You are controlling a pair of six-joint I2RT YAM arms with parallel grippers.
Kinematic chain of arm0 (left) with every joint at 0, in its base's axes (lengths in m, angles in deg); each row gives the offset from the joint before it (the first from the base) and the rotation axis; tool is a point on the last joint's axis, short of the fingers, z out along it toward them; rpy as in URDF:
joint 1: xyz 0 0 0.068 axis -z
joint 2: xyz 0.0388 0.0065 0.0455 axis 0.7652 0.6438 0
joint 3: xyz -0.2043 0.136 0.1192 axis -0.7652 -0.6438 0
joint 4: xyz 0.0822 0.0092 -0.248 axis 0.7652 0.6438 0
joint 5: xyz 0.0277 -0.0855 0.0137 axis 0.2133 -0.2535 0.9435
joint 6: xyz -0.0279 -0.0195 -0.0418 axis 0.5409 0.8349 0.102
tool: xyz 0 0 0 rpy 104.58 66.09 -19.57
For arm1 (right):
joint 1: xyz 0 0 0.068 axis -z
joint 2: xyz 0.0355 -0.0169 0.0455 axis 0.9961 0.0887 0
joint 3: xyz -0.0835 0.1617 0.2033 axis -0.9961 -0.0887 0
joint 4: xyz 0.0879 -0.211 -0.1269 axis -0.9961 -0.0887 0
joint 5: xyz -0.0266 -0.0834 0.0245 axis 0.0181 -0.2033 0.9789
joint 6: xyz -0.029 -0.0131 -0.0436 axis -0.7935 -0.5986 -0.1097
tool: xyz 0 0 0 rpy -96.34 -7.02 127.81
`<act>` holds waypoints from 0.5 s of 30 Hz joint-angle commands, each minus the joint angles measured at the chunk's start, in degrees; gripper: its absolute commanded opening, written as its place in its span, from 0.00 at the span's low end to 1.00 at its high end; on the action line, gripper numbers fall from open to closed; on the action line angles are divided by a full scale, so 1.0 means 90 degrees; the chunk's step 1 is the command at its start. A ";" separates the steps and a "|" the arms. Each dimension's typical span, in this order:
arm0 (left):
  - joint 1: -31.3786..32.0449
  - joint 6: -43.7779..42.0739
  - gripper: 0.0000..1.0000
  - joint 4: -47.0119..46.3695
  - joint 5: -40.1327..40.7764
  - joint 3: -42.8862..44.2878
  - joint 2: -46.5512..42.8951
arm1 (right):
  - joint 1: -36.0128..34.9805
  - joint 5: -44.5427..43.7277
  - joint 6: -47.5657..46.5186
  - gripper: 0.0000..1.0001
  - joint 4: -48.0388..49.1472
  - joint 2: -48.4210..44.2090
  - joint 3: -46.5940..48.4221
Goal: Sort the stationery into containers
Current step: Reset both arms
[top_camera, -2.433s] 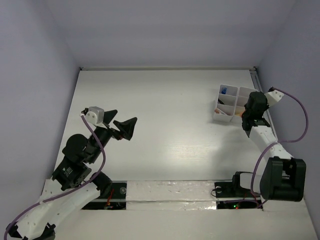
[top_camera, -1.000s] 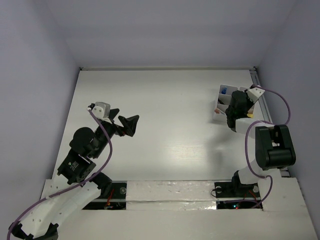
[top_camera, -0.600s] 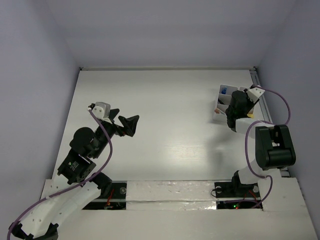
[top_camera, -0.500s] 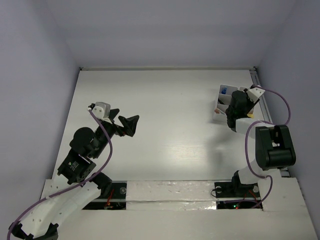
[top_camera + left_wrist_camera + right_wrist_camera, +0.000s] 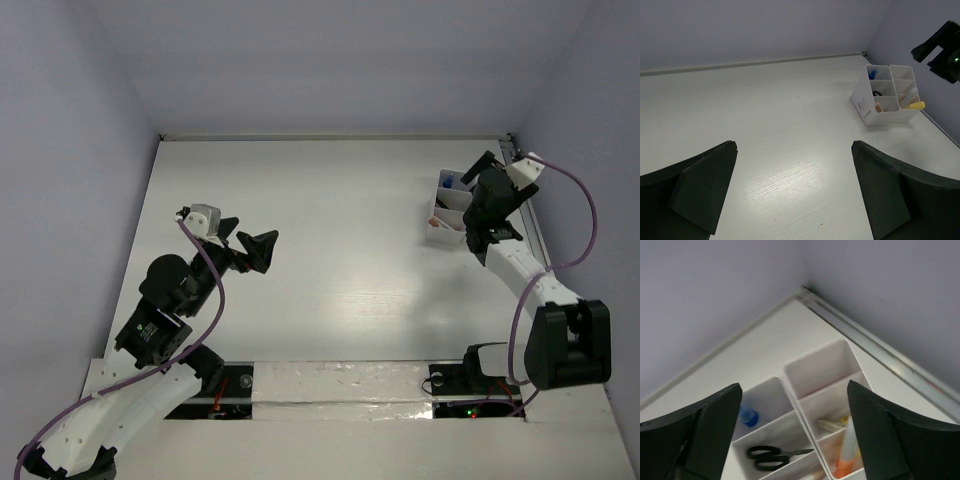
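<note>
The right gripper (image 5: 793,387) hangs just above the white organizer tray (image 5: 860,103), which stands near the far right corner of the table (image 5: 330,220). Its jaws are apart and nothing is between them. I judge that this pose belongs to a drop into the tray, because the fingers frame the compartments from above and hold nothing. All the stationery that I can see is inside the tray. The black-handled scissors (image 5: 775,456) lie flat in a middle compartment of the left row. The blue-capped tube (image 5: 747,416) is in the compartment behind them. A marker with an orange end (image 5: 846,450) leans in a near compartment of the right row, and something pale and yellow lies beside it that I cannot name. The far compartment of the right row shows no item. The thin upright walls keep each kind apart, and that is probably why long things lean on a wall. The left gripper (image 5: 793,145) hovers over the left part of the table, well apart from the tray, with its jaws wide apart and nothing in them. It seems to be parked there so as not to cross the right arm. The sorting looks close to its end.
</note>
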 commanded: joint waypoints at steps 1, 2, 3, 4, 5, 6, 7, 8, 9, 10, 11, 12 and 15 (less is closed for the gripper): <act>-0.0039 0.0036 0.99 -0.0367 0.0029 -0.0006 -0.0026 | -0.0160 0.1213 0.0292 0.96 -0.0753 -0.0877 0.0681; -0.0039 0.0055 0.99 -0.0386 0.0019 -0.0015 -0.0045 | -0.0160 0.1447 0.0341 1.00 -0.0890 -0.1227 0.0962; -0.0097 0.0056 0.99 -0.0396 0.0009 -0.0025 -0.0113 | -0.0219 0.1933 0.0448 1.00 -0.1239 -0.1395 0.1120; -0.0098 0.0065 0.99 -0.0425 -0.0020 -0.0025 -0.0143 | -0.0219 0.2199 0.0487 1.00 -0.1388 -0.1542 0.1286; -0.0098 0.0065 0.99 -0.0426 -0.0020 -0.0025 -0.0182 | -0.0219 0.2492 0.0526 1.00 -0.1534 -0.1833 0.1452; -0.0098 0.0065 0.99 -0.0426 -0.0001 -0.0016 -0.0260 | -0.0219 0.3123 0.0565 1.00 -0.1749 -0.1962 0.1715; -0.0098 0.0065 0.99 -0.0455 0.0028 -0.0016 -0.0289 | -0.0219 0.3458 0.0624 0.92 -0.1809 -0.2098 0.1833; -0.0098 0.0065 0.99 -0.0474 0.0135 -0.0006 -0.0338 | -0.0219 0.3771 0.0634 1.00 -0.1858 -0.2216 0.1941; -0.0156 0.0085 0.99 -0.0484 0.0233 0.0014 -0.0387 | -0.0219 0.4141 0.0683 1.00 -0.2071 -0.2459 0.2164; -0.0156 0.0114 0.99 -0.0474 0.0330 0.0043 -0.0416 | -0.0219 0.4261 0.0799 1.00 -0.2237 -0.2567 0.2292; -0.0156 0.0153 0.99 -0.0474 0.0544 0.0120 -0.0446 | -0.0219 0.4359 0.0839 1.00 -0.2587 -0.2684 0.2429; -0.0156 0.0202 0.99 -0.0474 0.0633 0.0170 -0.0523 | -0.0219 0.4563 0.0917 1.00 -0.2765 -0.2937 0.2643; -0.0156 0.0231 0.99 -0.0513 0.0878 0.0404 -0.0718 | -0.0219 0.4886 0.0888 1.00 -0.2709 -0.3561 0.2675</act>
